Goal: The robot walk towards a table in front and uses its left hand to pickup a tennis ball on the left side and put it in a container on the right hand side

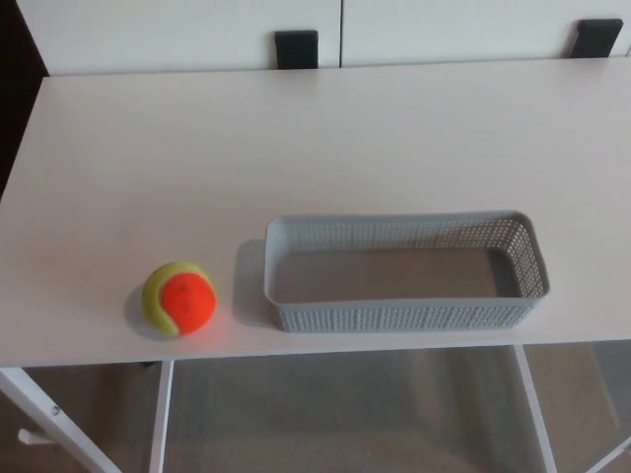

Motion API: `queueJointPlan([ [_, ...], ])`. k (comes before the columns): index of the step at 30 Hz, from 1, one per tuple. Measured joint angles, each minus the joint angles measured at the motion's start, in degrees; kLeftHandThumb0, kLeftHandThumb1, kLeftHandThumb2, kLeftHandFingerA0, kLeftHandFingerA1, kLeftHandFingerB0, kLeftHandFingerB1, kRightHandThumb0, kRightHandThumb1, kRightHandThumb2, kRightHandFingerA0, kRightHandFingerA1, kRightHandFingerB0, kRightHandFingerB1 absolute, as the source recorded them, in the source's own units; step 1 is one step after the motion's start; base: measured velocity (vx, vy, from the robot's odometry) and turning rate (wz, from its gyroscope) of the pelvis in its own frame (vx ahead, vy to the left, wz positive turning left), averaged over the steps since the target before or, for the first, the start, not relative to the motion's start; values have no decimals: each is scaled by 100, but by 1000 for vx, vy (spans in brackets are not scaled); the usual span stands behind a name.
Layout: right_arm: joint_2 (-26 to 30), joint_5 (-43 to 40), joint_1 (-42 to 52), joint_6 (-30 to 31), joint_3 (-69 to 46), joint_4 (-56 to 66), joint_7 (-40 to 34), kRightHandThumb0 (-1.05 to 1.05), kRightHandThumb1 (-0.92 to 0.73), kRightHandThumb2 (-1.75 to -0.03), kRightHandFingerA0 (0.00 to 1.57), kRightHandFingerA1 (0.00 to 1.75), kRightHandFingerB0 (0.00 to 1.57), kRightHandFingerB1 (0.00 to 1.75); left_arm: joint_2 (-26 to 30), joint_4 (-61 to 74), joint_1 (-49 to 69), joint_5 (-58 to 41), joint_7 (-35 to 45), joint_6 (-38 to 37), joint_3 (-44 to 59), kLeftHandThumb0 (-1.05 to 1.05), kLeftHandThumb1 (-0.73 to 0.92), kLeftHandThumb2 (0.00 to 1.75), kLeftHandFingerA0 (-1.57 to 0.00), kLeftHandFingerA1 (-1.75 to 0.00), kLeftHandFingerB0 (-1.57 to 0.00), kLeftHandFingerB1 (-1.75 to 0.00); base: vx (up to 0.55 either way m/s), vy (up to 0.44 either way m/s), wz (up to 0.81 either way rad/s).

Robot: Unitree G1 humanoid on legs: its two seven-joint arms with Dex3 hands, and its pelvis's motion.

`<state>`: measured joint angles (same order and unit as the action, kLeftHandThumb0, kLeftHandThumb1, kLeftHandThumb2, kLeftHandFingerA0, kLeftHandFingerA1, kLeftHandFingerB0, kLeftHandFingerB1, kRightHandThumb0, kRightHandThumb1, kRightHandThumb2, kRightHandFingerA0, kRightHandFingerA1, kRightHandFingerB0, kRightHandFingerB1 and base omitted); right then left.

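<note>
1. Ball (pixel 178 298): tennis type, yellow-green w/ an orange patch facing the camera. Rests on the table (pixel 296 138), near-left area, close to the near edge. It casts a soft shadow on its left side. Any print on it is too blurred to read.

2. Basket (pixel 404 315): grey plastic, long rectangular, mesh walls, open top. Sits on the table to the right of the ball, near it but apart, w/ a strip of bare tabletop between them. Long side runs approx. parallel to the near edge. Its inner floor shows through the open top.

3. Table: white, flat top, white legs (pixel 160 414) visible below the near edge. Beige floor (pixel 345 414) shows under it.

4. Far side: two black blocks (pixel 296 48) (pixel 598 37) stand behind the far edge of the table against white panels (pixel 177 30), one approx. centre, one far right.

5. Left hand, right hand: neither shows in the head view, so pose and finger state can't be told. Nothing is touching the ball.
</note>
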<state>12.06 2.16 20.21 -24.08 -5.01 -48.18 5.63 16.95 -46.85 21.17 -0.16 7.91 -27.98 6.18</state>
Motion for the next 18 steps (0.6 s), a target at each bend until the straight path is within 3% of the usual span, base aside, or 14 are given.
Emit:
queueJointPlan([
  [4,-7,-1,-14,1,4,-10,0,-36,-55,-56,64,52,46,39,-103,933,510,-96,132,-57,-87,-47,65,61,-43,-37,-29,-31,0,0,0],
  [5,-9,-2,-22,1,4,-10,1,-34,-56,-56,63,53,47,40,-106,1186,633,-123,163,-57,-111,-44,66,62,-27,-31,-16,-28,0,0,0],
  [6,-10,-2,-30,1,4,-10,1,-34,-56,-56,63,53,47,40,-106,1434,753,-146,192,-57,-131,-44,66,62,-27,-31,-16,-28,0,0,0],
  [7,-12,-2,-42,1,5,-10,1,-34,-55,-56,63,56,48,41,-106,1703,875,-179,218,-56,-149,-27,61,106,0,-48,0,-49,0,0,0],
  [8,-13,-3,-51,1,4,-10,1,-35,-55,-56,65,57,48,41,-104,1930,968,-211,238,-58,-163,-43,61,70,-9,-32,-9,-23,0,0,0],
  [10,-17,-4,-70,1,4,-11,1,-35,-55,-56,65,57,48,41,-101,2436,1147,-270,268,-56,-166,-43,61,70,-9,-32,-9,-23,0,0,0],
  [11,-18,-4,-76,1,4,-12,1,-35,-55,-55,64,58,48,41,-98,2652,1207,-297,275,-56,-164,-23,67,109,0,-49,0,-49,0,0,0],
  [12,-19,-4,-85,1,4,-13,1,-35,-55,-55,64,58,48,41,-93,2937,1274,-329,284,-54,-160,-23,67,109,0,-49,0,-49,0,0,0],
  [13,-20,-4,-88,1,4,-15,1,-35,-55,-56,64,58,48,41,-91,3048,1294,-340,287,-54,-157,-32,65,61,-15,-31,-11,-22,0,0,0],
  [14,-22,-4,-93,1,4,-20,1,-36,-55,-56,63,56,48,41,-87,3319,1330,-362,292,-51,-142,-19,71,111,0,-49,0,-49,0,0,0],
  [15,-25,-5,-98,1,4,-25,1,-36,-55,-56,63,56,48,41,-77,3623,1346,-394,295,-49,-114,-19,71,111,0,-49,0,-49,0,0,0],
  [16,-27,-5,-101,1,4,-25,2,-35,-56,-56,62,56,48,41,-64,3875,1342,-431,295,-45,-84,-28,67,60,-13,-33,-11,-26,0,0,0],
  [18,-31,-5,-101,1,4,-25,2,-36,-56,-56,64,57,49,41,-25,4321,1279,-495,295,-39,-23,-33,63,66,-10,-33,-11,-31,0,0,0],
])
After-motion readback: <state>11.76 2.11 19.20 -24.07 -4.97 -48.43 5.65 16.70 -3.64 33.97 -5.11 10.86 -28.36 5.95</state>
